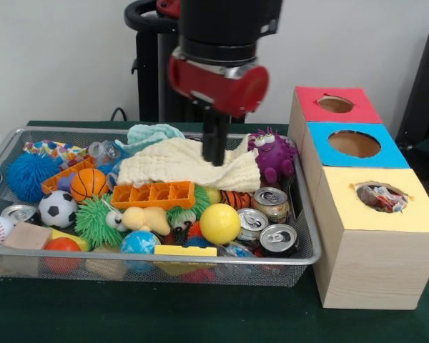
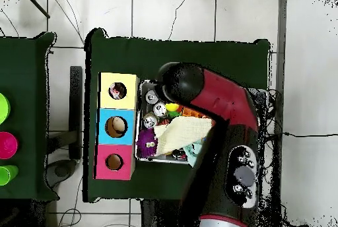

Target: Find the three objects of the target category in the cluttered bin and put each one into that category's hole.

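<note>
- The green tabletop point(image 1: 200, 314) carries the cluttered bin and a row of three wooden boxes just beside it.
- The red and black arm point(image 2: 224, 105) comes down over the far middle of the cluttered bin point(image 1: 0, 161); in the overhead view it hides most of the tray.
- The boxes stand in a line: a yellow-topped box point(image 1: 407, 214) nearest the camera in the front view, a blue-topped box point(image 1: 390, 153) behind it, a red-topped box point(image 1: 365, 107) farthest. Each has a round hole in its lid.
- A crumpled colourful wrapper point(image 1: 380, 198) shows inside the yellow box's hole.
- A cream cloth point(image 1: 179, 168) lies spread at the far side of the bin, with a pale blue cloth point(image 1: 154, 133) behind it and a purple plush monster point(image 1: 273, 153) at its end nearest the boxes.
- The gripper point(image 1: 215, 158) points straight down, its tip at the cream cloth; I cannot tell whether it is released or clenched.
- Another bright patterned wrapper point(image 1: 53, 151) lies in the bin's far corner, away from the boxes.
- Three drink cans point(image 1: 271, 200) sit together at the bin's end beside the boxes.
</note>
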Controlling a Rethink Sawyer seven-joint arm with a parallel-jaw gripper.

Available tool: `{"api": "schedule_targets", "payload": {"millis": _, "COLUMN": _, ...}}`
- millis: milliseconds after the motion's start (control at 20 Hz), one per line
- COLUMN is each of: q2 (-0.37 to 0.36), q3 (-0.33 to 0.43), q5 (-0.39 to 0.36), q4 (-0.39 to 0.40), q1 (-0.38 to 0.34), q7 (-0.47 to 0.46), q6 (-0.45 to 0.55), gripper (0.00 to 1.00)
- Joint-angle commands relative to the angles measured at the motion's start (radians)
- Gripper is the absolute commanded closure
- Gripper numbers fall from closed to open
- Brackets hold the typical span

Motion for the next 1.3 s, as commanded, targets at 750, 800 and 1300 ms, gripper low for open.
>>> {"api": "schedule_targets", "payload": {"millis": 750, "q2": -0.051, "q3": 0.321, "q5": -0.437, "q4": 0.226, "q1": -0.391, "q7": -0.484, "q6": -0.023, "gripper": 1.00}}
{"api": "schedule_targets", "payload": {"millis": 800, "q2": -0.055, "q3": 0.328, "q5": -0.451, "q4": 0.240, "q1": -0.404, "q7": -0.485, "q6": -0.027, "gripper": 1.00}}
{"api": "schedule_targets", "payload": {"millis": 1300, "q2": -0.070, "q3": 0.374, "q5": -0.562, "q4": 0.390, "q1": -0.487, "q7": -0.399, "q6": -0.124, "gripper": 1.00}}
